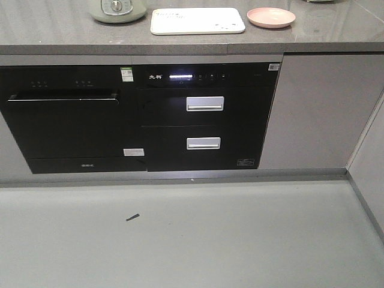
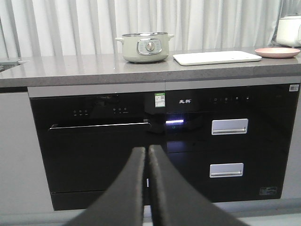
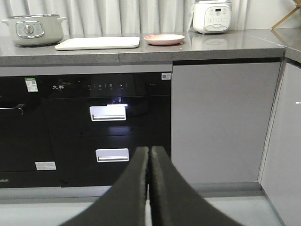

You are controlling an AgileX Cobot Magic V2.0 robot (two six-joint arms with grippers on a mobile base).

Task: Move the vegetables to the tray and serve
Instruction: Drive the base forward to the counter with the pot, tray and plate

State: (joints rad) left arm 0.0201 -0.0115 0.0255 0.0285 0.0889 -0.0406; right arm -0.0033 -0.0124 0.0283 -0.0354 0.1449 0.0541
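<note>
Jaws pressed together and empty on the left gripper (image 2: 146,149) and right gripper (image 3: 149,149), both a bit higher than the counter (image 1: 72,33), where the tray (image 1: 198,21) lies lengthwise up ahead between them, no lettuce visible anywhere.

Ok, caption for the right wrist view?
Right gripper, shut, faces the cabinets; tray and pink plate sit side by side on the counter.
</note>
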